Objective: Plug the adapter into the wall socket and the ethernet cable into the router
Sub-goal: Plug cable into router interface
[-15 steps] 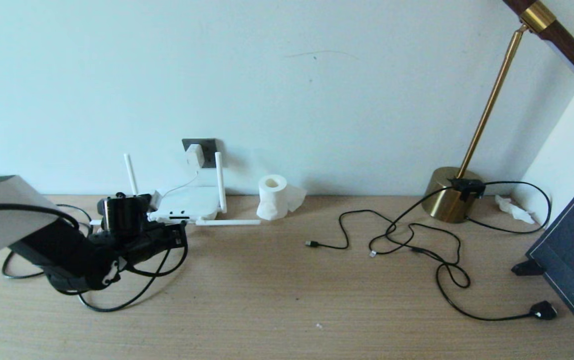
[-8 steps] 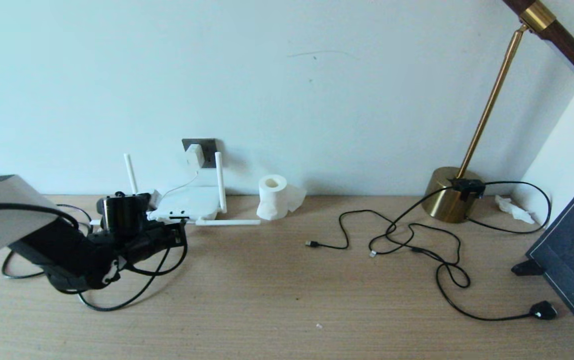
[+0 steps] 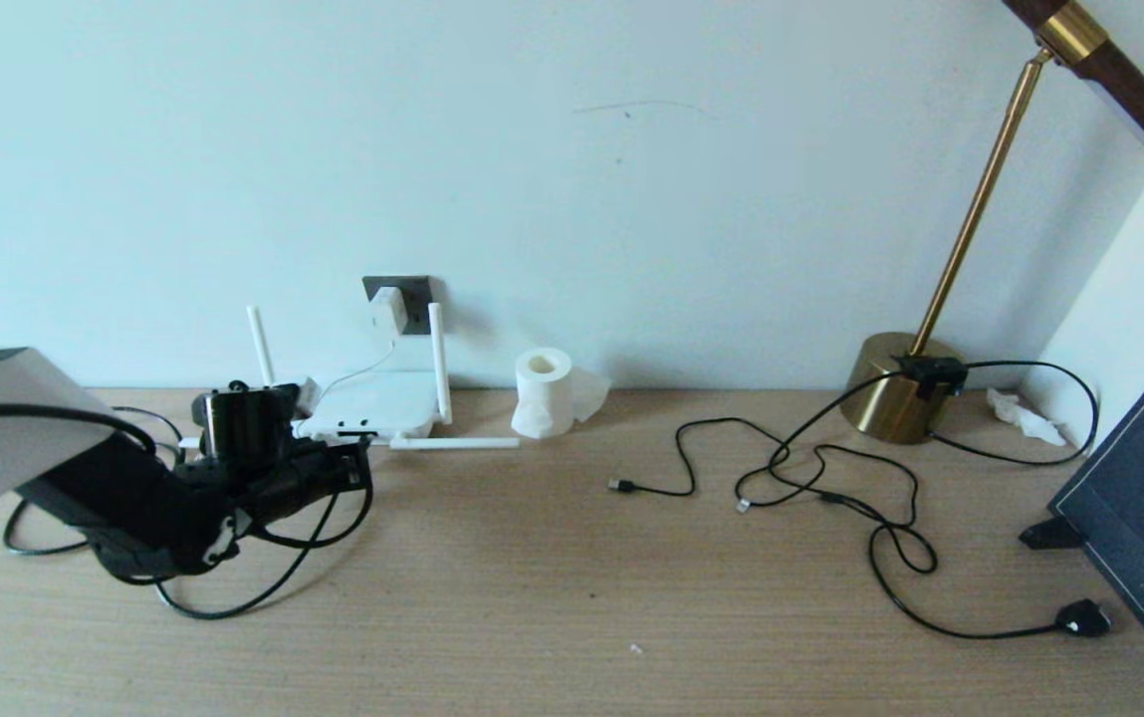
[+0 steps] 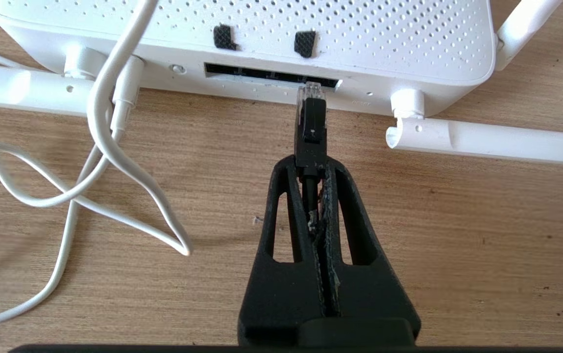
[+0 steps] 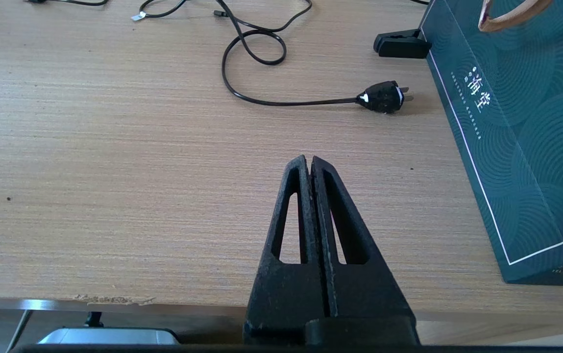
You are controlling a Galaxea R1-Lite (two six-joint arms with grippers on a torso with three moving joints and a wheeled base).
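Left tool (image 4: 313,169) clamped on ethernet cable (image 4: 312,128), plug tip at router (image 4: 242,37) port.

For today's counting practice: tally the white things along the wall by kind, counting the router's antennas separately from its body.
Router: 1
Antennas: 4
Adapter: 1
Tissue roll: 1
Crumpled tissue: 1
Total: 8
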